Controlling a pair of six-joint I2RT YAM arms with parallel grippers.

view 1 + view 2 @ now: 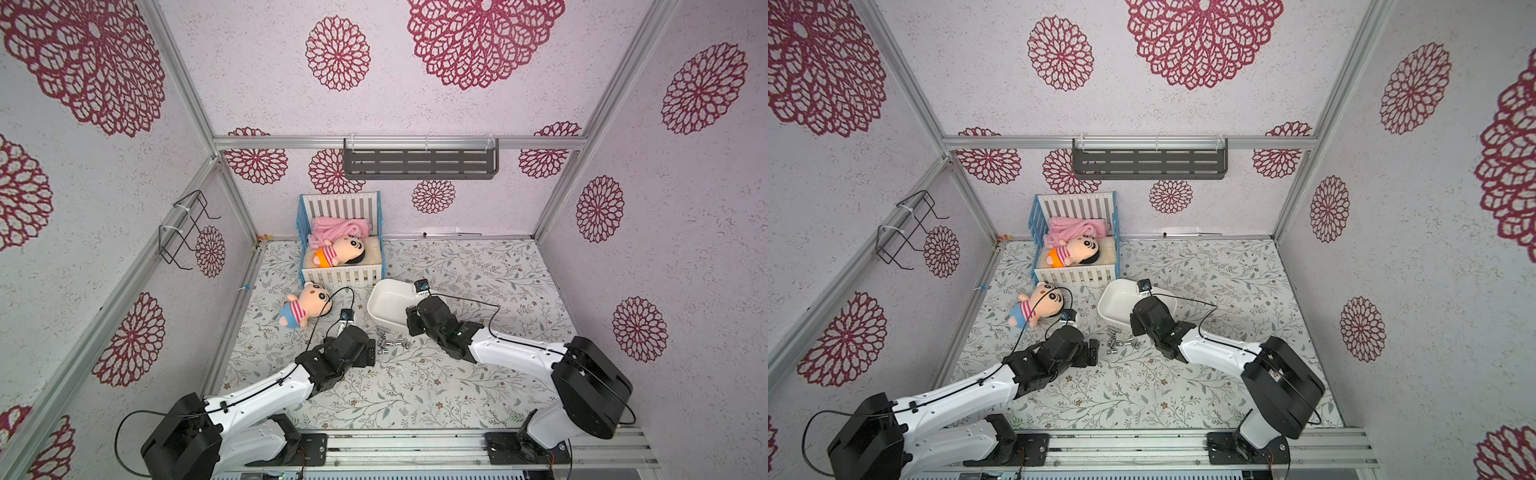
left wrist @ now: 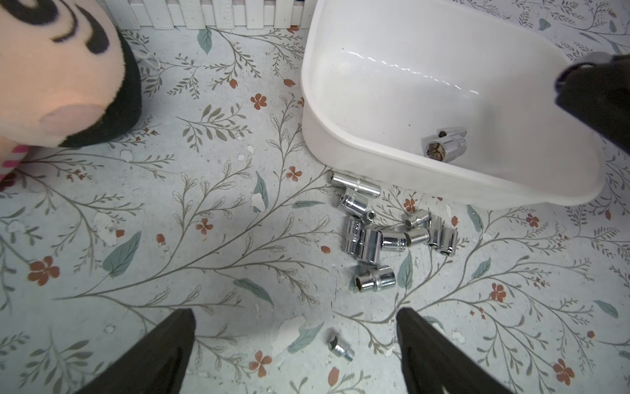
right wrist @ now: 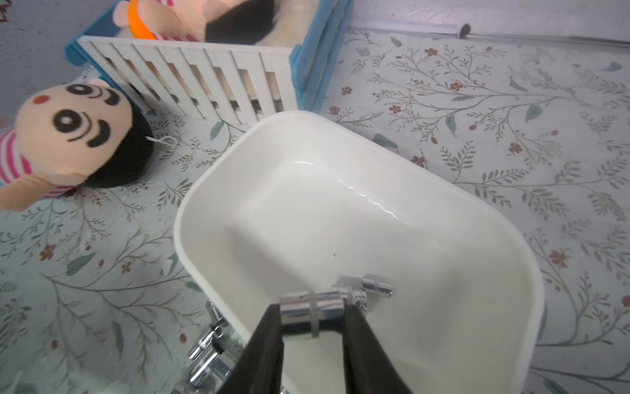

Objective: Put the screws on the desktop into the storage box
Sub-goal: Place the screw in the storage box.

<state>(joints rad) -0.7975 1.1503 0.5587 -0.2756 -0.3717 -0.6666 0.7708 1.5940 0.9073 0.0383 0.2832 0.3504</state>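
Observation:
Several shiny silver screws lie in a loose heap on the leafy desktop, just in front of the white storage box; both top views show the heap. My left gripper hovers open low over the desktop, with one small screw lying between its fingers. My right gripper is over the storage box, shut on a screw held crosswise at its fingertips. Two screws rest on the box floor.
A plush doll lies left of the box, close to my left wrist. Behind it stands a blue and white toy crib with another doll. A grey shelf hangs on the back wall, a wire rack on the left wall.

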